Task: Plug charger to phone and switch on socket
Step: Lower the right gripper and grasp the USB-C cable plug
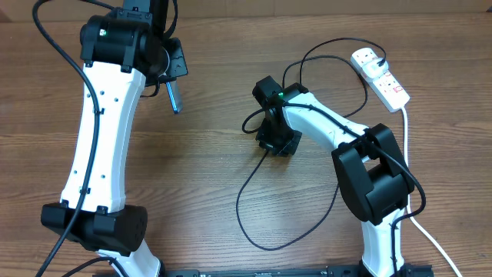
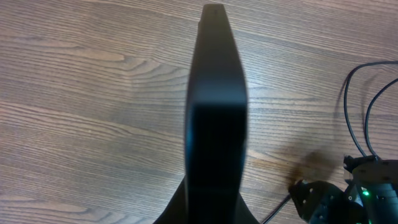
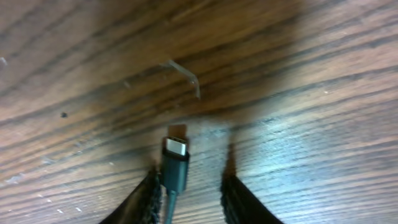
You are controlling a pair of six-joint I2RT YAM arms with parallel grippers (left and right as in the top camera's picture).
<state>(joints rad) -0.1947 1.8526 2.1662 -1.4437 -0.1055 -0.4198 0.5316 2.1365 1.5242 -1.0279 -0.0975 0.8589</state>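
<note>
My left gripper [image 1: 171, 77] is shut on the phone [image 1: 174, 98] and holds it edge-on above the table at the back left. In the left wrist view the phone [image 2: 214, 112] is a dark slab rising from the jaws [image 2: 211, 214]. The charger's black cable [image 1: 246, 200] loops over the middle of the table and runs up to the white socket strip [image 1: 382, 77] at the back right. My right gripper [image 1: 275, 141] is low over the table, open. The connector tip [image 3: 176, 150] lies between its fingers [image 3: 191, 180], against the left finger.
The strip's thick white cord [image 1: 419, 223] runs down the right edge past the right arm's base. A small pale scrap [image 3: 186, 73] lies on the wood ahead of the connector. My right gripper shows in the left wrist view [image 2: 348, 199].
</note>
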